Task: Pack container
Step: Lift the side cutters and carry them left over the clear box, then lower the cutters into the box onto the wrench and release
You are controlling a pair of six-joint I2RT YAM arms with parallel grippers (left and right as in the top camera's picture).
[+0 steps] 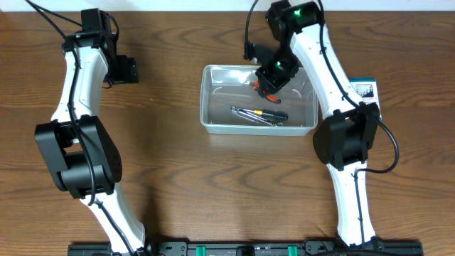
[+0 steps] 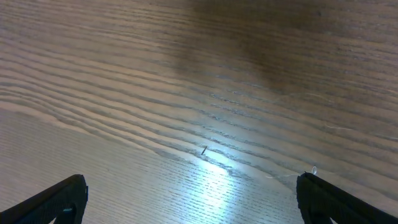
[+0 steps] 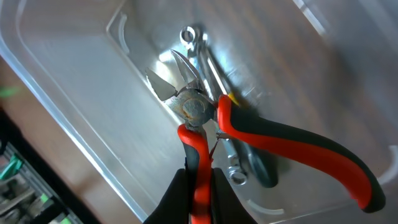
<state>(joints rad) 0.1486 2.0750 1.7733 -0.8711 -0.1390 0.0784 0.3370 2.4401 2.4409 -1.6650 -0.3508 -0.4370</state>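
— Hidden near the table's [image 1: 213, 185] right edge?
— Small blue-and-white box [image 1: 365, 90], half behind the right arm [image 1: 328, 67].
— Cut off anywhere?
— Only fingertips [image 2: 59, 200] of the left gripper [image 2: 193, 199] showing; one pliers [image 3: 194, 109] handle, lost between the right gripper's [image 3: 198, 186] fingers [image 3: 174, 196].

Surroundings from my end: just the table [image 1: 178, 178], dark brown wood, grain running side to side. I see a black rail [image 1: 242, 249] with green clips along the bottom edge of the overhead view. Left wrist view shows a bright glare patch [image 2: 214, 177] on the wood, with darker shading above it.
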